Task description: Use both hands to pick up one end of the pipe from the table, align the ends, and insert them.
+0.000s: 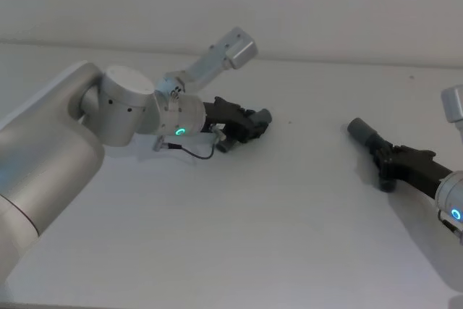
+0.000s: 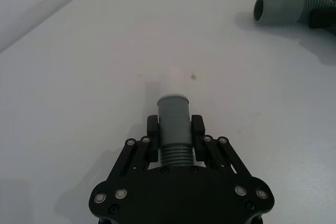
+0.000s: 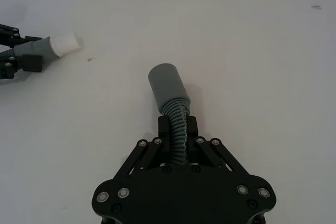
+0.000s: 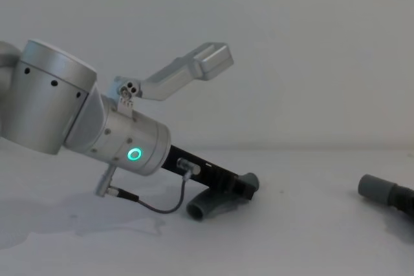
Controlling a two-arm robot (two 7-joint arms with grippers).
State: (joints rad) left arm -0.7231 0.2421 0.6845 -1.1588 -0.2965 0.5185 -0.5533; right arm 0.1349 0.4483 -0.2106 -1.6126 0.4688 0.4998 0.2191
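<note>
Our left gripper (image 2: 175, 130) slants down low over the table (image 1: 253, 251) and is clamped on the elbow (image 2: 173, 114) behind its collar, with the white tip (image 2: 173, 80) pointing forward. Our right gripper (image 3: 177, 125), low at the right, grips the tube (image 3: 167, 85), whose mouth (image 2: 261, 8) is well apart from the white tip

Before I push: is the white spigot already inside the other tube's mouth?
Out. Left end effector grips the spigot piece, right end effector the tube; white spigot and grey mouth sit apart, table between.
</note>
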